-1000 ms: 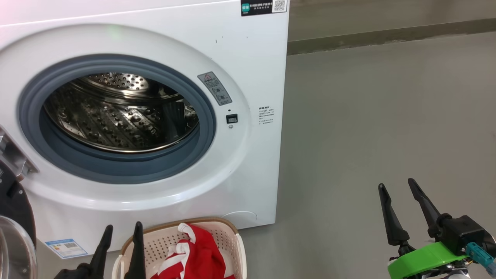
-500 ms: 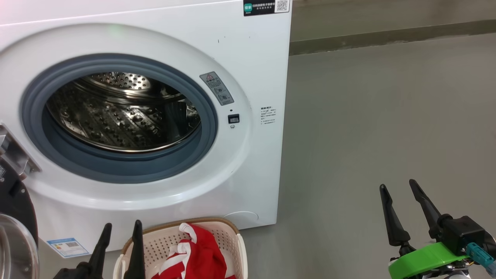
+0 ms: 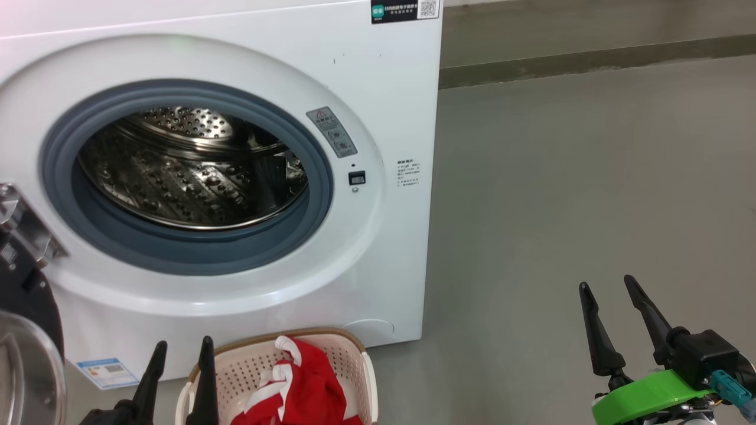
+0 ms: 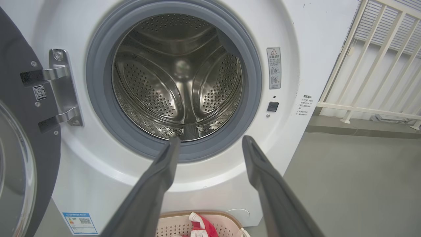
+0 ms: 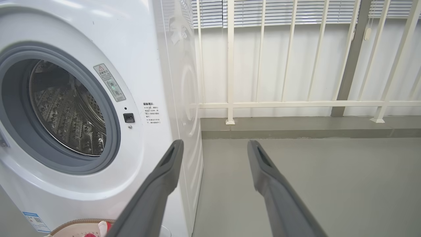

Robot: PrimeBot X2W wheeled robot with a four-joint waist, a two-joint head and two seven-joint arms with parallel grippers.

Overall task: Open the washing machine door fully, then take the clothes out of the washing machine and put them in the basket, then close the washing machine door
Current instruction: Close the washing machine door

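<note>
Your head view looks down at the washing machine (image 3: 390, 106); both low wrist views share its drum (image 4: 177, 75).

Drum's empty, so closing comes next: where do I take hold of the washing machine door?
Probably the flat black rim of the washing machine door, not its bulging glass bowl, which offers no edge. It hangs open left of the drum on its hinge, so bring the open left pincer in from the left, toward the rim's edge farthest from the hinge, out of frame here.
</note>
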